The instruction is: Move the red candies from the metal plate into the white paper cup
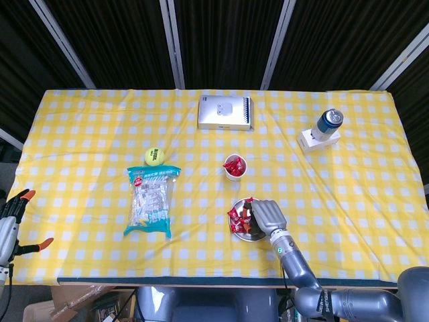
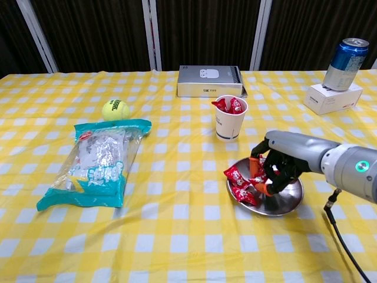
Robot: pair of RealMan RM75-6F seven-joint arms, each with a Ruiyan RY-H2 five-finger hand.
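The right hand [image 2: 277, 171] is down in the metal plate [image 2: 288, 200], its fingers curled over the red candies [image 2: 240, 184] heaped at the plate's left side; it looks to be pinching one wrapper between thumb and fingertip, though the chest view is too cluttered there to be sure. The white paper cup [image 2: 229, 119] stands just beyond the plate, already holding a few candies. The risks, as I judge them: a slippery wrapper could slide out on the lift and land on the desk, a fingertip catching the rim could tip or shove the light plate, and a careless approach could knock the cup over. The left hand [image 1: 10, 213] hangs spread at the desk's left edge, holding nothing.
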